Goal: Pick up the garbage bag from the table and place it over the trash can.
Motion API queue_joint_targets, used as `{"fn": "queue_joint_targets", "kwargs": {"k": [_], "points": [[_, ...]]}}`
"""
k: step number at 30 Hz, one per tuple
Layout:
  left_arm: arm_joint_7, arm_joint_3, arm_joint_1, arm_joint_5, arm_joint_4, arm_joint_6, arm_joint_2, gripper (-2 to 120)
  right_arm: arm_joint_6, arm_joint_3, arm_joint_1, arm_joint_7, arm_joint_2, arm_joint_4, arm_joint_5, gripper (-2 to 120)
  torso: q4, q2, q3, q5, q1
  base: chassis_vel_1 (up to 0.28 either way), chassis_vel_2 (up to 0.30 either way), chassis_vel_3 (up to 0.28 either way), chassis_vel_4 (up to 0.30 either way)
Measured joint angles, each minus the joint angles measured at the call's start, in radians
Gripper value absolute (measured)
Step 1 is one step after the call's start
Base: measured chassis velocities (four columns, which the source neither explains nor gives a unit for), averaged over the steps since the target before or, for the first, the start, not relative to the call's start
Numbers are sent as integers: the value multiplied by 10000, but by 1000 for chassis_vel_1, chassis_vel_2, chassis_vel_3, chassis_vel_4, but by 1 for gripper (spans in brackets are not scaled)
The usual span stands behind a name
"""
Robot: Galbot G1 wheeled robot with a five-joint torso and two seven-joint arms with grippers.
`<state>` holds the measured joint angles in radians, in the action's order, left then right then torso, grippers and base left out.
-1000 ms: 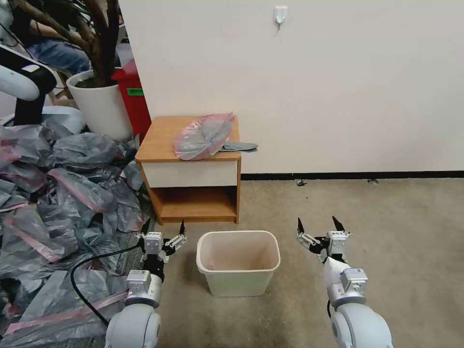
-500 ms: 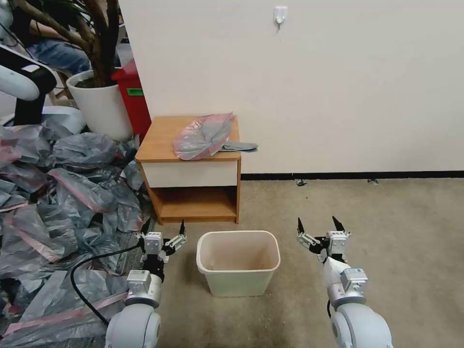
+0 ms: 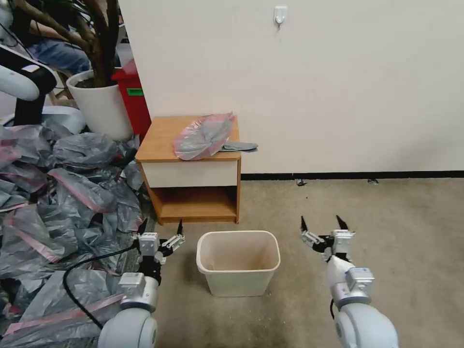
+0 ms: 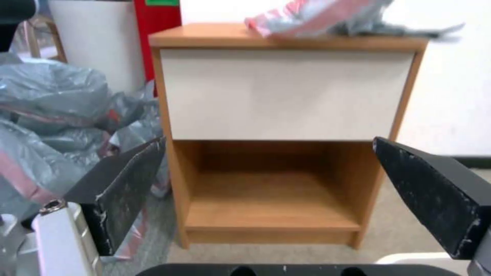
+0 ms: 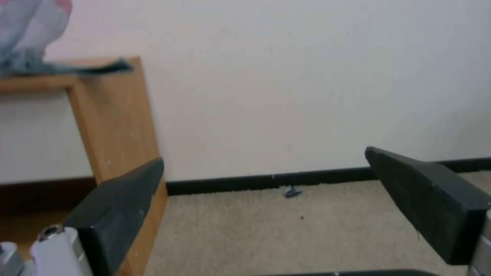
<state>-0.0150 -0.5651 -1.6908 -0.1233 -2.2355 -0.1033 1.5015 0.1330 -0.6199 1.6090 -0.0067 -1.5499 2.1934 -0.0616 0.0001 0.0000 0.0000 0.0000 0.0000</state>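
The left pincer [image 3: 162, 231] hovers low in the lower-left part of the head view, just left of the trash can [image 3: 238, 261], its two dark fingers spread wide with nothing between them; the right pincer [image 3: 323, 225] hangs at the lower right, on the can's other side, likewise spread apart and empty. The cream trash can stands upright on the carpet at lower centre, between the two arms, and has no liner in it. Above it in the frame, against the white wall, stands the table [image 3: 159, 140], and the garbage bag [image 3: 203, 135] lies crumpled on the right half of its top, a grey tail reaching past the right edge. A heap of grey-and-pink bags [image 3: 63, 193] fills the left side.
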Motion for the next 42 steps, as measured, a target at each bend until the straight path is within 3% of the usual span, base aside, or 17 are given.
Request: {"fn": "queue_joint_targets", "kwargs": {"k": [5, 14, 21, 24, 28, 29, 32, 36, 39, 42], "points": [[58, -93, -727, -736, -1053, -251, -129, 100, 783, -529, 472, -66, -422, 1415, -563, 100, 0, 0, -2, 5, 0, 0, 0, 0, 0], [174, -82, -732, -828, -783, 35, -215, 100, 118, -358, 451, 23, -604, 1363, -1212, 100, -1, 0, -1, 3, 0, 0, 0, 0, 0], [175, -177, -650, -887, -398, 490, -305, 100, -316, 581, -438, 749, -173, 498, -2403, 100, -2, 0, 1, 0, 0, 0, 0, 0, 0], [175, -232, -637, -1027, -308, 685, -342, 100, -191, 1109, -1021, 1312, 65, 171, -3438, 100, -1, 0, 1, 0, 0, 0, 0, 0, 0], [175, -347, -637, -1379, -213, 919, -463, 100, 412, 1848, -2326, 2611, 310, -180, -6557, 100, -1, 0, 1, 0, 0, 0, 0, 0, 0], [175, -347, -637, -1379, -213, 919, -463, 100, 412, 1848, -2326, 2611, 310, -180, -6557, 100, -1, 0, 1, 0, 0, 0, 0, 0, 0], [201, -415, -621, -1464, -78, 1092, -577, 100, 1063, 2363, -3616, 4057, 432, -532, -9969, 100, -1, 0, 1, -1, 0, 0, 0, 0, 0], [215, -441, -605, -1468, -9, 1144, -566, 100, 1204, 2568, -4388, 4640, 367, -1021, -11485, 100, -2, 0, 1, -1, 0, 0, 0, 0, 0], [225, -474, -599, -1441, 137, 1242, -476, 100, 1223, 2861, -5687, 5231, 89, -2140, -12897, 100, 0, 0, 2, -1, 0, 0, 0, 0, 0], [226, -492, -598, -1418, 194, 1288, -436, 100, 1213, 2963, -6155, 5344, -23, -2613, -13184, 100, 0, -1, 2, 0, 0, 0, 0, 0, 0]]}}
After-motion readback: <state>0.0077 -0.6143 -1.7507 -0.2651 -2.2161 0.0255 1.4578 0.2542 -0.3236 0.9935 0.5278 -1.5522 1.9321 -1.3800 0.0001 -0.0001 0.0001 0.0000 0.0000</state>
